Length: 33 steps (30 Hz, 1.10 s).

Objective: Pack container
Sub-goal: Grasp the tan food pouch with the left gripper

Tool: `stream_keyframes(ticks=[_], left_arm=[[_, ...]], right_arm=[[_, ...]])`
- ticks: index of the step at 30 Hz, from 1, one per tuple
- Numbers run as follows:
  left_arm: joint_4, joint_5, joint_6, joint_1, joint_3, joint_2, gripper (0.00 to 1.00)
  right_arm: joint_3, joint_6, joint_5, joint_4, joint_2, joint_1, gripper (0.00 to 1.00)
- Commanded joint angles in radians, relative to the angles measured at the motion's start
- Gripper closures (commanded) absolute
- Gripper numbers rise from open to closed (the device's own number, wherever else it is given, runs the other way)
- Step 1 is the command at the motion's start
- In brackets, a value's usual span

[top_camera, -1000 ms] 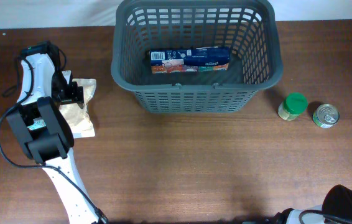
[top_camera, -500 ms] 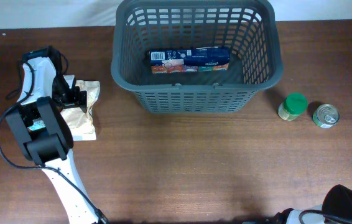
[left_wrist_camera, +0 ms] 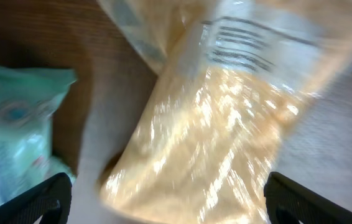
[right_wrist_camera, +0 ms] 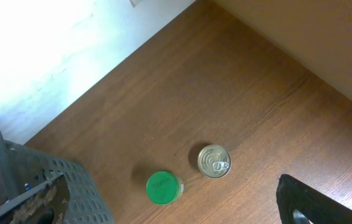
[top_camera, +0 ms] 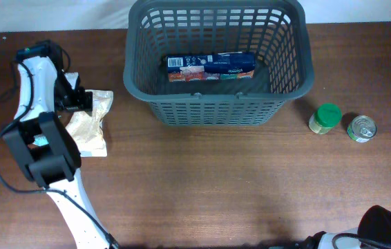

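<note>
The container, a large dark grey lattice basket (top_camera: pixel 289 76), stands at the table's far middle, with a blue and white packet (top_camera: pixel 211 66) lying inside. A clear bag of tan grain (top_camera: pixel 88 123) lies at the left. My left gripper (top_camera: pixel 78 101) hangs over the bag's top end. In the left wrist view the left gripper (left_wrist_camera: pixel 166 196) is open, its fingers wide apart on either side of the blurred bag (left_wrist_camera: pixel 226 124). My right gripper (right_wrist_camera: pixel 171 206) is open and empty, high above the table. The basket corner (right_wrist_camera: pixel 14 177) shows at its left.
A green-lidded jar (top_camera: pixel 327 117) and a small tin can (top_camera: pixel 361 128) stand right of the basket; the right wrist view also shows the jar (right_wrist_camera: pixel 163 188) and the can (right_wrist_camera: pixel 214 160). A teal packet (left_wrist_camera: pixel 8 130) lies beside the bag. The right arm's base (top_camera: pixel 389 228) is at the front right.
My left gripper rose a little above the bag. The right arm, jar and can have not moved.
</note>
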Motion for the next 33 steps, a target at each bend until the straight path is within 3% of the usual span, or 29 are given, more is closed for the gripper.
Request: stream_keyframes(ticks=[1, 4, 7, 17, 33], left_arm=[[-0.023, 0.031, 0.039, -0.015, 0.031, -0.084, 0.08], [-0.035, 0.037, 0.039, -0.026, 0.026, -0.082, 0.08], [-0.035, 0.036, 0.055, -0.035, 0.014, -0.082, 0.01], [-0.01, 0.035, 0.076, -0.038, -0.05, -0.078, 0.01], [0.186, 0.02, 0.091, -0.006, -0.254, -0.056, 0.01]], right_arm=[[0.0, 0.001, 0.013, 0.0, -0.003, -0.005, 0.01], [0.0, 0.001, 0.013, 0.0, -0.003, -0.005, 0.01], [0.0, 0.001, 0.013, 0.0, -0.003, -0.005, 0.01], [0.0, 0.0, 0.013, 0.0, -0.003, -0.005, 0.01], [0.0, 0.0, 0.013, 0.0, -0.003, -0.005, 0.01]])
